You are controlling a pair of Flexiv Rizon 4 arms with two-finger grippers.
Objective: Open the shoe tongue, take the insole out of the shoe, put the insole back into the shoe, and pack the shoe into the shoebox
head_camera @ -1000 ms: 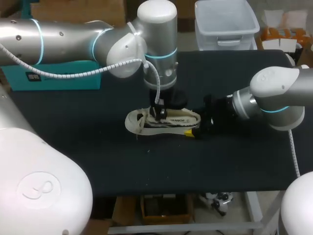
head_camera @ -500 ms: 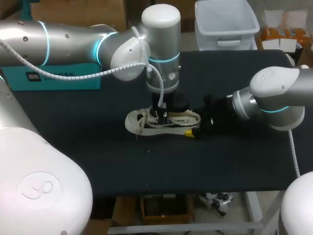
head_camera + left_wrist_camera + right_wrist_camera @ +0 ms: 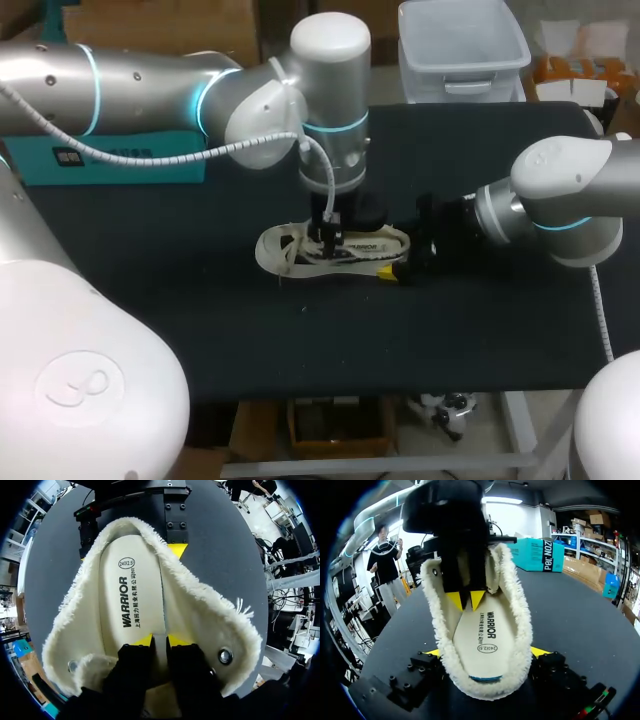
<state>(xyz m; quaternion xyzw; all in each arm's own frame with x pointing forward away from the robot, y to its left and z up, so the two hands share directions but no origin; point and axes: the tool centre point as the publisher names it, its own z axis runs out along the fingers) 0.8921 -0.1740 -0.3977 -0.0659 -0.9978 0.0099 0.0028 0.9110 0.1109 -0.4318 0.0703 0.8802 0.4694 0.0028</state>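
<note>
Shoe (image 3: 272, 247) toe visible beside left pincer (image 3: 160, 640) pinching insole (image 3: 130, 590); right pincer (image 3: 486, 652) clamps heel.

The insole (image 3: 131, 595) carries the clearest print. In the left wrist view, just ahead of the left gripper (image 3: 160, 640), a bold dark word in capitals runs along its length. A line of small characters sits beside the word, and a size number in an oval lies toward the heel. The right wrist view shows the same marks (upside down there). In the head view, at the centre of the frame, they are only a dark smear inside the shoe (image 3: 335, 248). The teal shoebox (image 3: 537, 555) has white lettering on its side, and its small label (image 3: 68, 157) is too small to read.
</note>
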